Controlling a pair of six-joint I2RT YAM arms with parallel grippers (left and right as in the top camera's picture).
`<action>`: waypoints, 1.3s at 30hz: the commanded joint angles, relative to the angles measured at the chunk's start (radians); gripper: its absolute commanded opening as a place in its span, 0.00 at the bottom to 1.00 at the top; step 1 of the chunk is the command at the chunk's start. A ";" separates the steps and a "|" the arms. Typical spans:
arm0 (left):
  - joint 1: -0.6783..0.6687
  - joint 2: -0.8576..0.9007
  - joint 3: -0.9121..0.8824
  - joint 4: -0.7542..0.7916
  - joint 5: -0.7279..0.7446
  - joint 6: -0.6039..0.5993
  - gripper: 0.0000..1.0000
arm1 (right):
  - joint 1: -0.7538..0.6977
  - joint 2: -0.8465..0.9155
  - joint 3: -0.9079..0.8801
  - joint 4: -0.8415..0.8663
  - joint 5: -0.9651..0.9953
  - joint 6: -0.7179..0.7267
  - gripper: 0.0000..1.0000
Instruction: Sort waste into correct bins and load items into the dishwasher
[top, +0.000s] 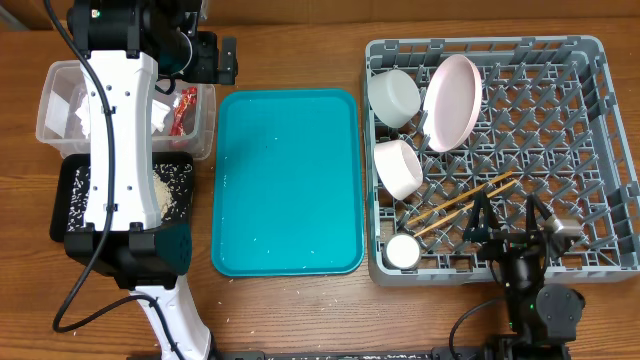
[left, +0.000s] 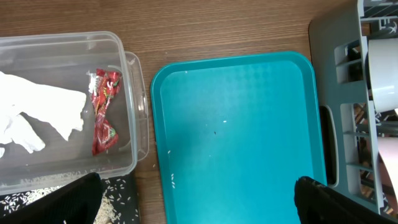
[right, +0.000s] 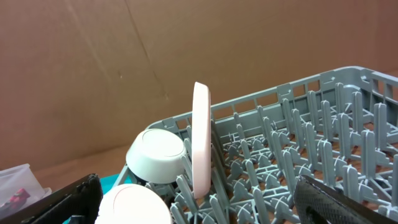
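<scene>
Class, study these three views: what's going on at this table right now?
Two robot arms are sorting a table, and the job looks nearly done. The left gripper hovers open and empty by the clear tub and the teal tray, which holds only specks. Tissue and a red wrapper lie in the tub; rice is in the black tray. The right gripper, also open, is at the dish rack, which holds the pink plate, white dishes and chopsticks.
</scene>
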 joint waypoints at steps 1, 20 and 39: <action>-0.007 -0.002 0.021 0.002 -0.002 -0.006 1.00 | -0.004 -0.085 -0.065 0.018 -0.002 -0.011 1.00; -0.007 -0.002 0.021 0.002 -0.002 -0.006 1.00 | -0.003 -0.090 -0.081 -0.053 -0.002 0.001 1.00; -0.011 -0.119 -0.091 0.305 0.072 0.095 1.00 | -0.003 -0.090 -0.081 -0.053 -0.002 0.001 1.00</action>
